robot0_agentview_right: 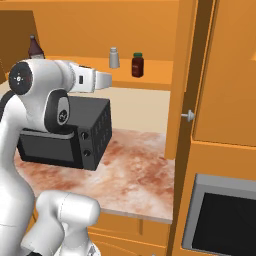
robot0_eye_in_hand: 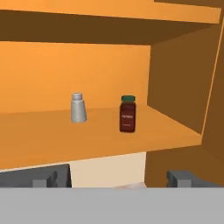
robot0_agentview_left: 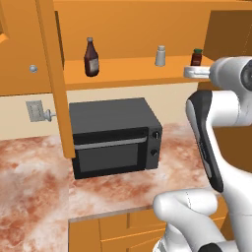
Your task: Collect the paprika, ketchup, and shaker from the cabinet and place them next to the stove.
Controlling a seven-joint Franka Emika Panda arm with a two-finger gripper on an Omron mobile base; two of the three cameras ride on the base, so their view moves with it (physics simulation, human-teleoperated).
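Observation:
The orange cabinet (robot0_agentview_left: 128, 74) stands open, with three things on its shelf (robot0_eye_in_hand: 87, 135). The ketchup (robot0_agentview_left: 91, 57) is a dark bottle at the shelf's left, and its top (robot0_agentview_right: 33, 46) shows behind my arm. The grey shaker (robot0_agentview_left: 160, 55) (robot0_agentview_right: 114, 57) (robot0_eye_in_hand: 78, 108) stands mid-shelf. Just right of it is the green-lidded paprika (robot0_agentview_left: 197, 57) (robot0_agentview_right: 137, 65) (robot0_eye_in_hand: 127, 114). My gripper (robot0_agentview_left: 188, 72) (robot0_agentview_right: 110, 78) (robot0_eye_in_hand: 118, 179) is open and empty. It hovers at the shelf's front edge, facing the paprika and short of it. The stove is out of view.
A black toaster oven sits on the marbled counter (robot0_agentview_left: 34, 177) under the shelf. An open cabinet door (robot0_agentview_left: 56, 74) hangs left of it. A tall orange cabinet side (robot0_agentview_right: 182, 80) and a dark, grey-framed appliance front (robot0_agentview_right: 220, 220) stand to the right.

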